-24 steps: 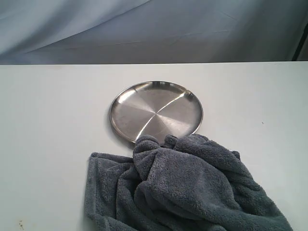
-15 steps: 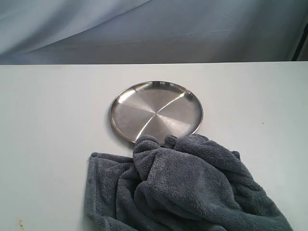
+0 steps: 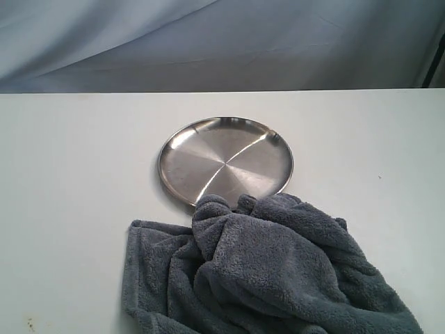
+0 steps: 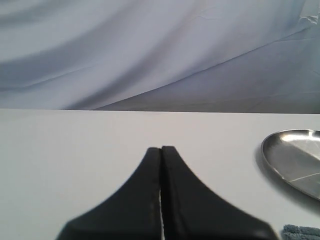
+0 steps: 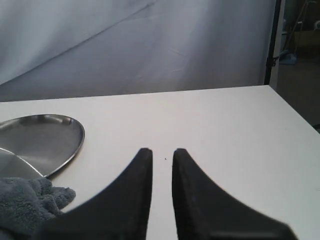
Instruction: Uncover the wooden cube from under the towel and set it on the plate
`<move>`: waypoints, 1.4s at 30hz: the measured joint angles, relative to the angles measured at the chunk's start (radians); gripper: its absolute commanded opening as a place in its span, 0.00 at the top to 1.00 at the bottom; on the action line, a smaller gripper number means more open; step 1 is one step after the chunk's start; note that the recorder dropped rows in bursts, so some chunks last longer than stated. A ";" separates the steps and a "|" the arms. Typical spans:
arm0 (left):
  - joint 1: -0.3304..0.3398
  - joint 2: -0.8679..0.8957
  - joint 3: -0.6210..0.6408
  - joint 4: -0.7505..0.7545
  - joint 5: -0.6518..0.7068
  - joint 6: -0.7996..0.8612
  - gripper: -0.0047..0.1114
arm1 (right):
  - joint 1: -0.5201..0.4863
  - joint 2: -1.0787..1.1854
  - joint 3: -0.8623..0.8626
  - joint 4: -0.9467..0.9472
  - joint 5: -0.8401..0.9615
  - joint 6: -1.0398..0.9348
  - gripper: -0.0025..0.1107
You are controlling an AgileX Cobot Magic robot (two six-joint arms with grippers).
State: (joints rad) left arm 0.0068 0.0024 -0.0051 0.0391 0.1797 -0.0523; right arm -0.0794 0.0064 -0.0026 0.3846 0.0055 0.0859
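The grey-blue towel (image 3: 268, 275) lies bunched at the table's near edge, and its far fold overlaps the near rim of the steel plate (image 3: 224, 161). No wooden cube shows; it is hidden. Neither gripper appears in the exterior view. In the left wrist view my left gripper (image 4: 161, 148) is shut, empty, over bare table, with the plate (image 4: 295, 160) and a towel corner (image 4: 300, 232) off to one side. In the right wrist view my right gripper (image 5: 162, 151) is open by a narrow gap, empty, with the plate (image 5: 40, 140) and towel (image 5: 25, 205) beside it.
The white table (image 3: 76, 181) ends at a far edge against a grey-blue cloth backdrop (image 3: 222, 42). The table's side edge (image 5: 295, 110) and a dark stand pole (image 5: 272, 42) show in the right wrist view.
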 measured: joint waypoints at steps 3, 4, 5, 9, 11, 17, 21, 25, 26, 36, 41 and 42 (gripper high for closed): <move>0.000 0.000 0.000 -0.039 -0.026 0.000 0.96 | 0.000 0.000 0.000 0.000 0.000 0.000 0.95; 0.000 0.000 0.000 -0.078 -0.030 0.000 0.96 | 0.000 0.000 0.000 0.000 0.000 0.000 0.95; 0.000 0.000 0.000 -0.130 -0.032 0.000 0.96 | 0.000 0.000 0.000 0.000 0.000 0.000 0.95; 0.000 0.000 0.000 -0.223 -0.096 0.000 0.96 | 0.000 0.000 0.000 0.000 0.000 0.000 0.95; 0.000 0.000 0.000 -0.235 -0.126 0.000 0.96 | 0.000 0.000 0.000 0.000 0.000 0.000 0.95; 0.000 0.000 0.000 -0.242 -0.188 0.000 0.96 | 0.000 0.000 0.000 0.000 0.000 0.000 0.95; 0.000 0.000 0.000 -0.242 -0.194 0.000 0.96 | 0.000 0.000 0.000 0.000 0.000 0.000 0.95; 0.000 0.000 0.000 -0.242 -0.208 0.000 0.96 | 0.000 0.000 0.000 0.000 0.000 0.000 0.95; 0.000 0.000 0.000 -0.242 -0.224 0.000 0.96 | 0.000 0.000 0.000 0.000 0.000 0.000 0.95; 0.000 0.000 -0.157 -0.242 -0.062 0.000 0.96 | 0.000 0.000 0.000 0.000 0.000 0.000 0.95; 0.000 -0.002 -0.326 -0.222 0.184 0.025 0.96 | 0.000 0.000 0.000 0.000 0.000 0.000 0.95; 0.000 0.003 -0.360 -0.220 0.241 0.052 0.96 | 0.000 0.000 0.000 0.000 0.000 0.000 0.95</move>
State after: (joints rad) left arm 0.0068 0.0054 -0.3653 -0.1805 0.4204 0.0000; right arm -0.0794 0.0064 -0.0026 0.3846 0.0055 0.0859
